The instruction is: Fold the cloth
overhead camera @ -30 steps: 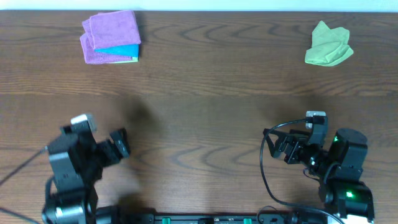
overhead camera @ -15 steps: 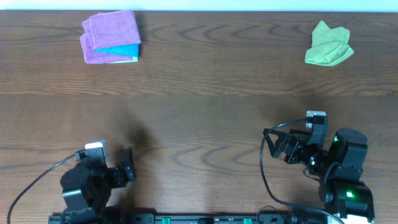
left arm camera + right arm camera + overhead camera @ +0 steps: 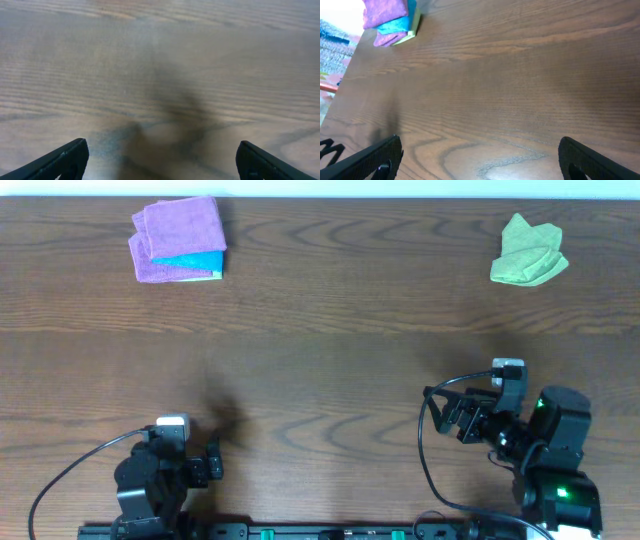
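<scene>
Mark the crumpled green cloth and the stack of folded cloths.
crumpled green cloth (image 3: 528, 252), overhead view, middle of the heap.
stack of folded cloths (image 3: 182, 230), overhead view, on the top purple layer.

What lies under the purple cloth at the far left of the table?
A blue cloth shows under the purple cloth, with a thin green edge below. Their covered parts cannot be seen.

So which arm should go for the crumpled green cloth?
Right, probably. The green cloth lies at the far edge on that arm's side, and the right gripper is open. The left gripper, also open, sits at the near edge, diagonally across the table.
</scene>
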Robot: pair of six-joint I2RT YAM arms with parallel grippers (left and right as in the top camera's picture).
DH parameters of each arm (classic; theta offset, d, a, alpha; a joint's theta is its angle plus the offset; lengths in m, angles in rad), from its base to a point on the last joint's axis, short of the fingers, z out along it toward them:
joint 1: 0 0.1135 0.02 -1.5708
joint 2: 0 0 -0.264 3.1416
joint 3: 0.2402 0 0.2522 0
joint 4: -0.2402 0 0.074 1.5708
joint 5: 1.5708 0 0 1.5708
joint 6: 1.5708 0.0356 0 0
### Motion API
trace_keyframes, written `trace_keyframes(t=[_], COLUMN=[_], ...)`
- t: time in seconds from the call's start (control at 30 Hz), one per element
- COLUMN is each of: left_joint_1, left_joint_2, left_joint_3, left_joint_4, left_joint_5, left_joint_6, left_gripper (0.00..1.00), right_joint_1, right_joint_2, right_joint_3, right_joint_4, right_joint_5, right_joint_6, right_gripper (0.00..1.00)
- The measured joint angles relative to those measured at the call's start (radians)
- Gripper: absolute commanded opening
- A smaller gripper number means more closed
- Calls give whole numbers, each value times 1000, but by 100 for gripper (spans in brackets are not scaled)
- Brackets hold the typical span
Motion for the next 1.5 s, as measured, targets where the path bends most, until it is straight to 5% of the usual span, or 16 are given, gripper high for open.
trace_keyframes(t=[1.23, 1.5], left_joint_1=[-2, -3], left_joint_2=[-19, -19], left_joint_3=[-48, -48], left_joint_4=[9, 9], left_joint_5=[-35, -35], left_joint_6=[-2, -2], left_gripper=[95, 95], right_joint_1=[0, 8], right_joint_2=[-4, -138], right_joint_3=[0, -33], right_joint_4=[-15, -71], right_joint_5=[4, 134], right_joint_6=[0, -38], right_gripper=[99, 99])
